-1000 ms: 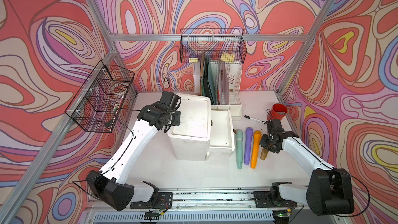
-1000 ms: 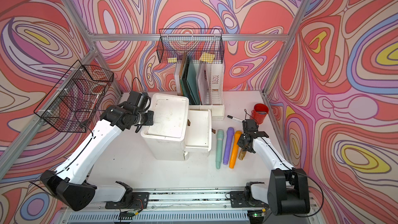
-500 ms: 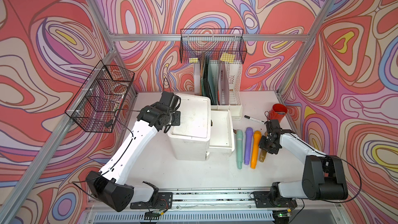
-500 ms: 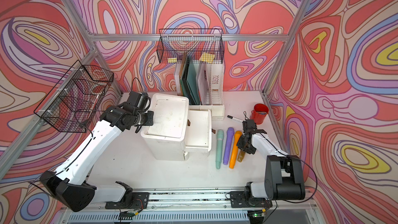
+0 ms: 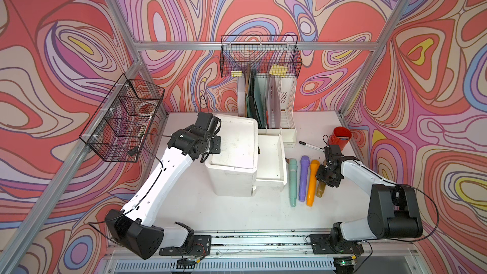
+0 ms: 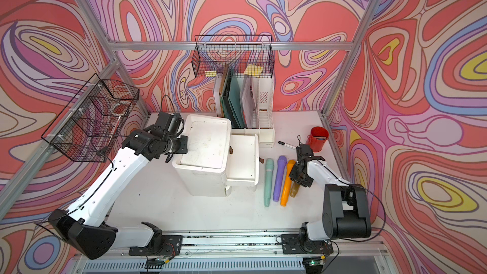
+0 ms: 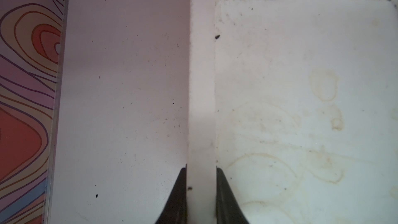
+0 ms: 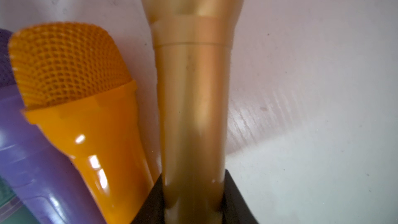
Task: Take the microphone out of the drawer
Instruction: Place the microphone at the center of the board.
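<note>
Right jaws (image 8: 193, 173) closed on the handle of the gold microphone (image 8: 193, 93), one jaw touching each side. The handle runs straight out between them and widens toward the head beyond the tips. Only the right wrist view shows this contact. It also shows the mesh head of the orange microphone (image 8: 86, 126) just beside the gold one. In both top views the gripper body covers the grip and the gold head, so only the tail end shows.

The gold microphone lies along the tabletop (image 5: 237, 212), outside the open drawer (image 5: 268, 159). Its long axis runs front to back, head toward the back wall, tail toward the front rail. It is parallel to the orange, purple (image 5: 303, 177) and green (image 5: 293, 180) microphones and is the one farthest from the drawer.

Left jaws (image 7: 201, 168) closed on the raised rim (image 7: 201, 82) of the drawer box (image 5: 234, 148). The left wrist view alone shows a jaw on each side of the rim. The top views show only the gripper at the box's edge on the side away from the drawer.
</note>
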